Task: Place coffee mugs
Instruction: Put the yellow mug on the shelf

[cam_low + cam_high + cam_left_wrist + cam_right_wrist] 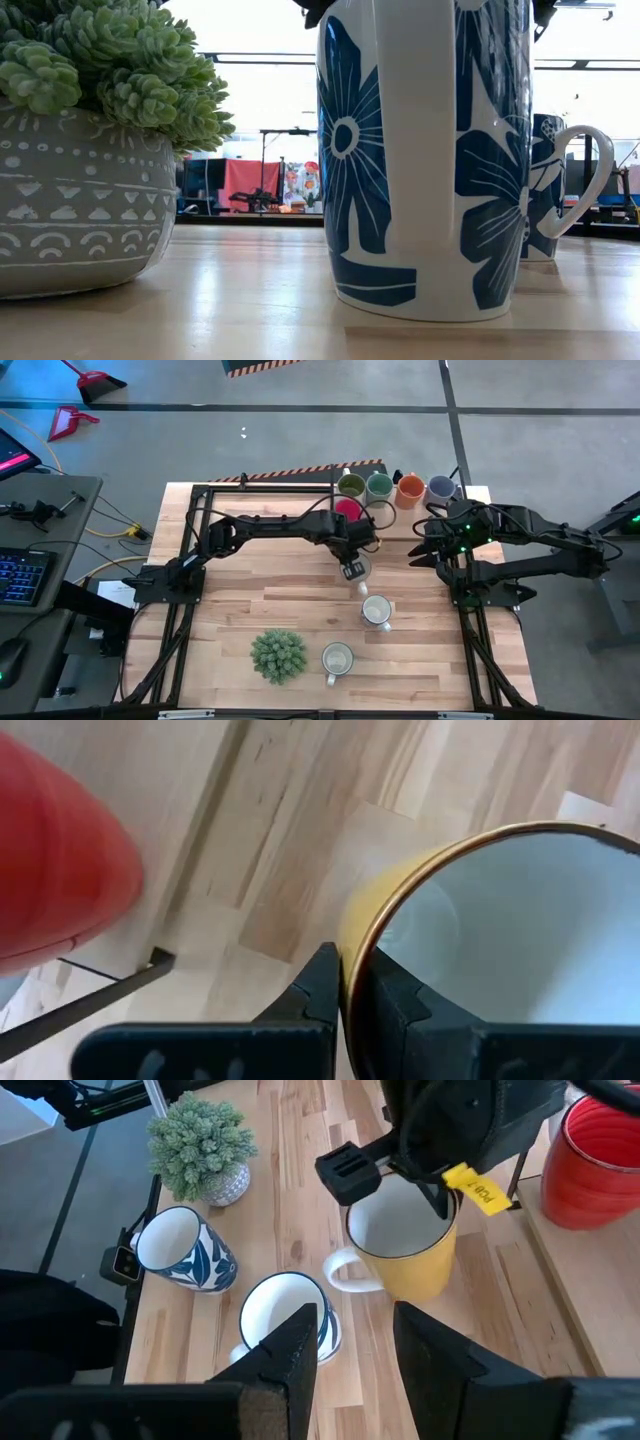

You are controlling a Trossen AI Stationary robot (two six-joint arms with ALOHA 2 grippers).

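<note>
While the left gripper (400, 1180) has its fingers clenched on the rim of the yellow mug (405, 1245), one finger inside and one outside the wall, that mug is upright near mid-surface, handle pointing toward the plant side. A rim pinch makes sense: it keeps the handle free and lets the mug be set down flat. Cannot tell from these views whether its base is touching the surface (250, 610) yet. It is yellow outside, white inside, with a white handle. Two white mugs with blue flower print (376, 610) (337, 657) already stand in a loose line running from it toward the front edge, the nearer one beside the potted plant (278, 655). Remaining mugs are clustered at the back edge: olive (351, 486), teal (379, 486), orange (409, 488), blue-grey (440, 488), with red (347, 510) just in front of them. Right gripper (355, 1335) waits on the right side, fingers apart and holding nothing, aimed at the work area.
</note>
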